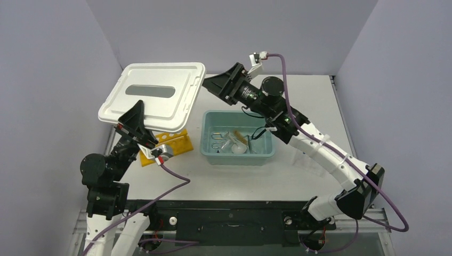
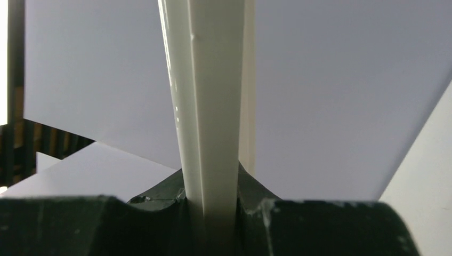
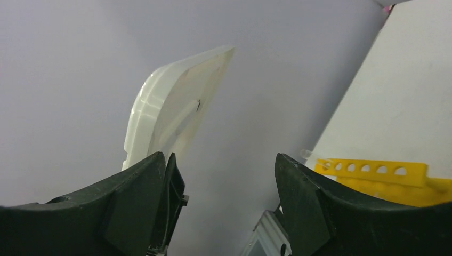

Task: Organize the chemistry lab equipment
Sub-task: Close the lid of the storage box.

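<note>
1. Left gripper [image 1: 139, 113]: clenched on the near edge of the white rectangular plastic lid [image 1: 154, 93]. In the left wrist view the lid's rim [image 2: 213, 106] runs straight up from between the two dark fingers [image 2: 160, 194], which press on it from both sides.
2. White lid: held off the grey-white table [image 1: 240, 181], tilted, over the rear left part of it. From above, its broad face with a long grey recess in the middle faces the camera. Its near edge overlaps the rack in that view.
3. Yellow plastic holed rack [image 1: 178, 143]: lies on the table at the left, partly hidden under the lid and the left gripper. The right wrist view shows a row of round holes along its side [image 3: 373, 170].
4. Teal rectangular plastic tub [image 1: 240, 157]: stands on the table at the centre, just right of the rack and apart from it. Inside lie the small items: metal loop-handled tongs [image 1: 217, 137] at the left, a tan-bristled brush [image 1: 238, 137] in the middle, and a white round dish [image 1: 238, 150] near the front wall. The other pieces are too small to tell.
5. Right gripper [image 1: 213, 88]: released, raised above the tub's rear left corner, just beside the lid's right edge. In the right wrist view its jaws stand wide apart with nothing between them [image 3: 219, 160], and the lid [image 3: 170, 112] shows beyond the left finger.
</note>
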